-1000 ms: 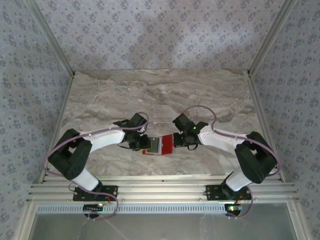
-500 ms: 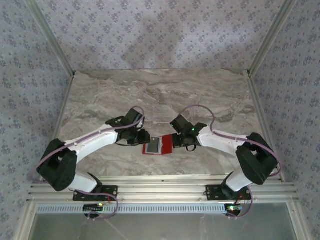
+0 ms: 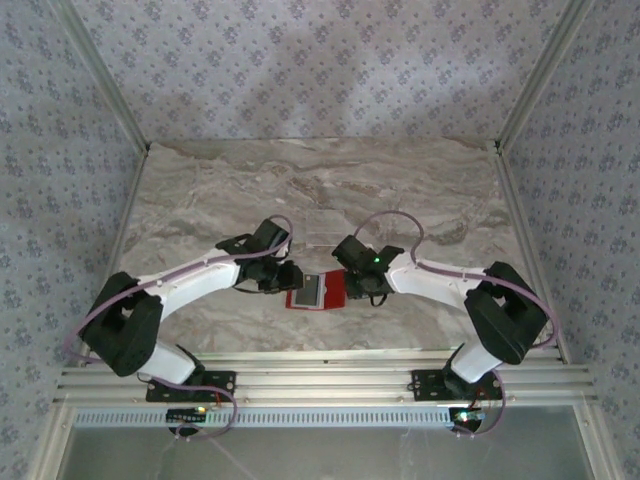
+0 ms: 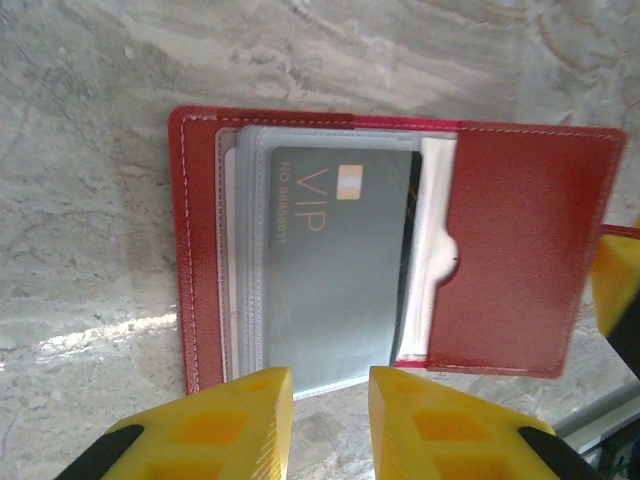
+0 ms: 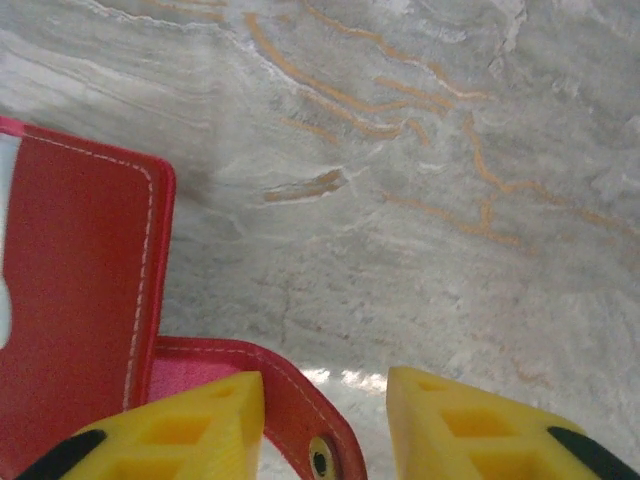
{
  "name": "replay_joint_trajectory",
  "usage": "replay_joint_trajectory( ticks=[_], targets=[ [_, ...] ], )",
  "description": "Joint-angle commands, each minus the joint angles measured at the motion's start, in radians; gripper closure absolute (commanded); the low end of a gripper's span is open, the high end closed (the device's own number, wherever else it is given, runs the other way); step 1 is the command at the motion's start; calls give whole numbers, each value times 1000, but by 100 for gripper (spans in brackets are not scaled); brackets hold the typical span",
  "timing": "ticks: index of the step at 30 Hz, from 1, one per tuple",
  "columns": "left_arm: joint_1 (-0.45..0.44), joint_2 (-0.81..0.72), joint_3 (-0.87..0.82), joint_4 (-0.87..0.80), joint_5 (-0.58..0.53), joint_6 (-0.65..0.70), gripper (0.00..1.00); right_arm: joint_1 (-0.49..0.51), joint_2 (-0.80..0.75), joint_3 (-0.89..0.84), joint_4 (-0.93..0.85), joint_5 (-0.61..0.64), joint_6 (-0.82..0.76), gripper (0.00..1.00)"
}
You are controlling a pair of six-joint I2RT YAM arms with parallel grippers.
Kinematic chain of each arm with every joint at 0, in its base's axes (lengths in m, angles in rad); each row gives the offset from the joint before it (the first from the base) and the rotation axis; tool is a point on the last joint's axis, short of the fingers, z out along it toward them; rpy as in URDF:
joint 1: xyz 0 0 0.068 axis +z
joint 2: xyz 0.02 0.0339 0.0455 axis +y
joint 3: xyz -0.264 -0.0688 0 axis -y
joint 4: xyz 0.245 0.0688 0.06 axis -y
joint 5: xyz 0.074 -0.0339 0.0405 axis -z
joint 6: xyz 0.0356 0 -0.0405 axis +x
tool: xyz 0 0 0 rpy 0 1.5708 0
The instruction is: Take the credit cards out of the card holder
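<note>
Your left pincer point(image 4: 328, 378) and right pincer point(image 5: 322, 385) both stand apart and empty, with the open red card holder point(image 4: 520, 250) flat just ahead of the left tips, so pinch the thin, stiff, likely slippery VIP card point(image 4: 335, 270) by its nearest edge.

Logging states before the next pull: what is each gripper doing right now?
Left gripper: open, holding nothing.
Right gripper: open, holding nothing.

Soft even light; small glare patches on table point(image 4: 90, 340); faint shadow beside card holder point(image 5: 80, 280); sharp focus.
</note>
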Motion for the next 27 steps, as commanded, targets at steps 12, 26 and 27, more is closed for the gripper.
replay_joint_trajectory(
  ticks=[12, 26, 27],
  targets=[
    [-4, 76, 12, 26, 23, 33, 73, 95, -44, 256, -398, 192, 163, 45],
    [0, 106, 31, 19, 9, 38, 77, 9, -9, 165, 128, -330, 121, 76],
    [1, 106, 29, 19, 8, 38, 77, 2, 7, 150, 155, -351, 125, 77]
  ],
)
